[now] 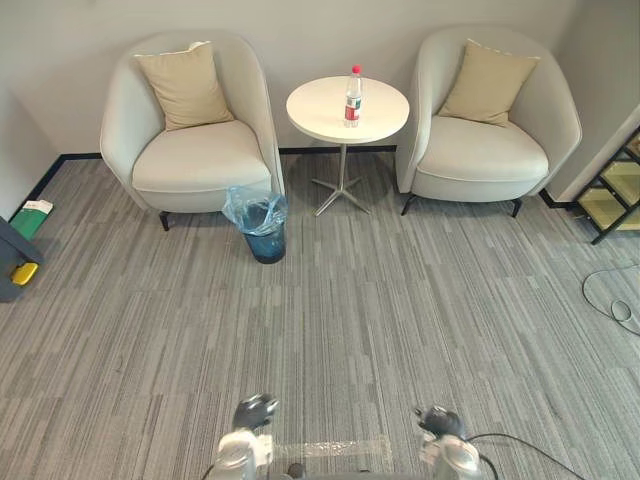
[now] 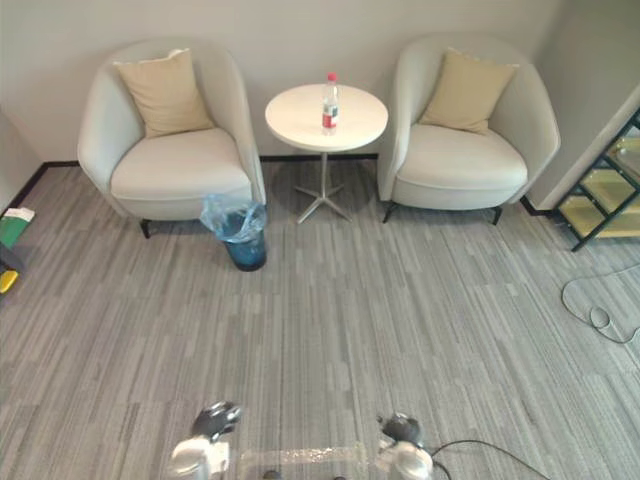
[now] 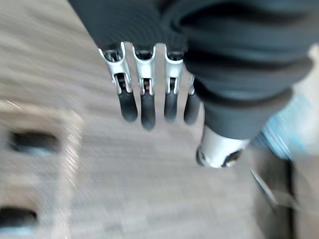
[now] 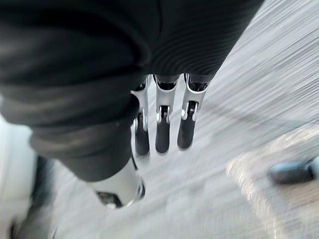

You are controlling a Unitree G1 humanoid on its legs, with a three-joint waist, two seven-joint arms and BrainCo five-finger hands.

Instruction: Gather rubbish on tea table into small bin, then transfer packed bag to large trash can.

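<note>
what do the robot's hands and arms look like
Both match. The left robot hand and the right robot hand have slim silver fingers with rounded dark tips, and a dark ribbed cover over the back and wrist. The arms behind them are silver-grey.

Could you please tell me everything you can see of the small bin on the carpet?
The small bin is a round, dark blue container, plastic by its look, lined with a translucent light-blue bag whose crumpled edge flares over the rim. It stands upright on the grey carpet, beside the front corner of the left armchair and left of the foot of the round table. Whether it touches the armchair is unclear; its contents are hidden.
</note>
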